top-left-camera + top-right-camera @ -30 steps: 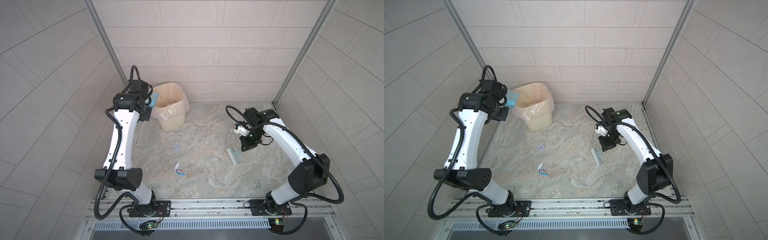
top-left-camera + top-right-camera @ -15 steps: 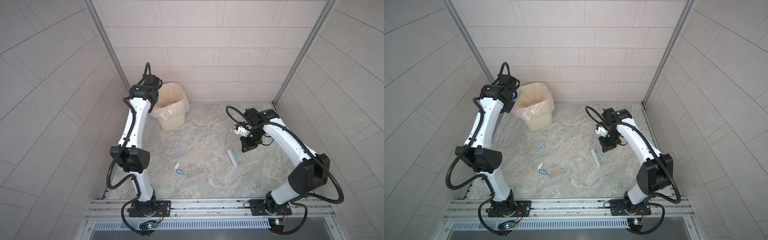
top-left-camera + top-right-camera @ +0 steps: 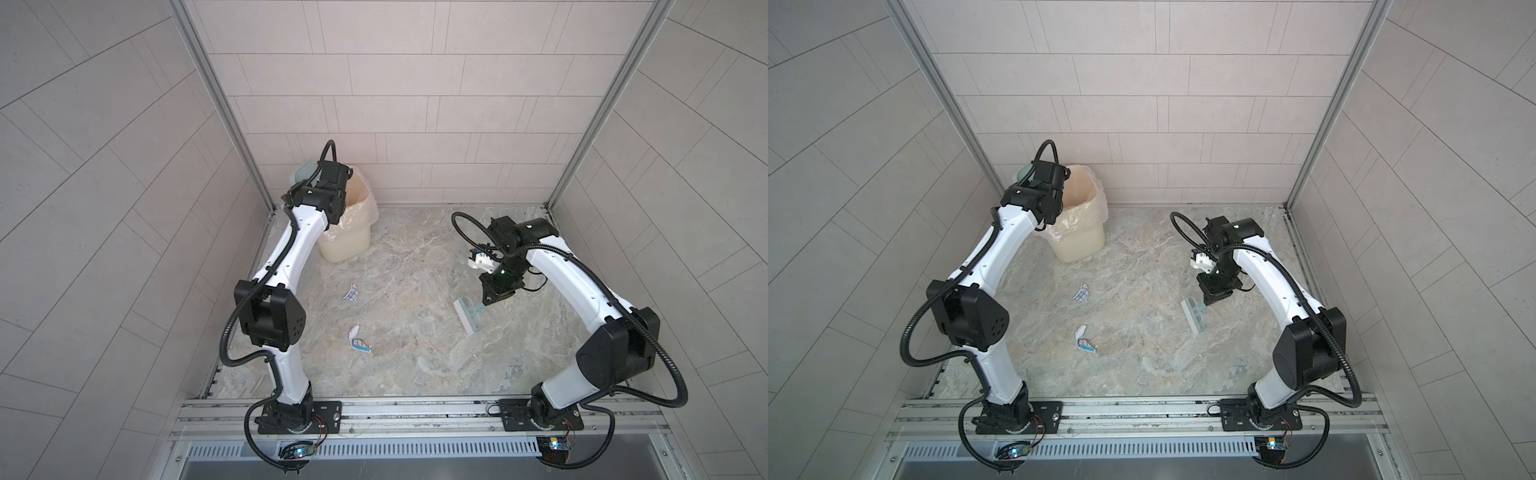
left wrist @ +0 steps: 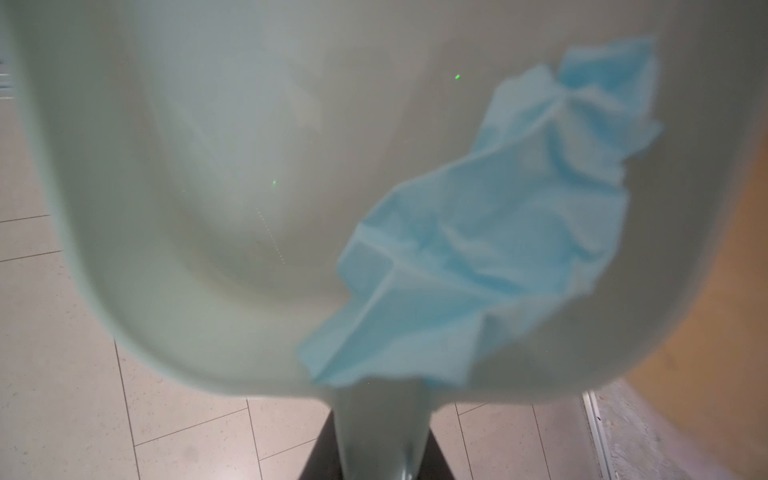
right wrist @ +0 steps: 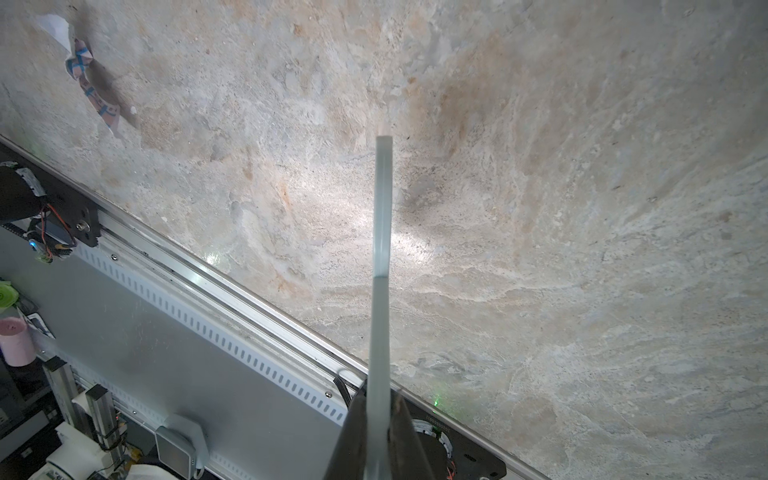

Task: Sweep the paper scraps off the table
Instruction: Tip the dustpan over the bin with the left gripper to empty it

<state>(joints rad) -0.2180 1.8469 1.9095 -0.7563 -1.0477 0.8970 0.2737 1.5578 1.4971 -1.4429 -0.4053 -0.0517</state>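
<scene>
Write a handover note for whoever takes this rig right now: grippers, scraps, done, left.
Left gripper: shut on the dustpan handle, pan raised by the bin.
Right gripper: shut on the brush, bristles low over the table.
Done: one light blue scrap lies in the dustpan, not yet tipped.
Left: tip it into the bin, then sweep up the grid-print scrap and the white-and-blue scrap on the table.

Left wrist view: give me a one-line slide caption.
Left gripper clamps the handle of a pale blue dustpan holding one crumpled light blue paper scrap.
</scene>
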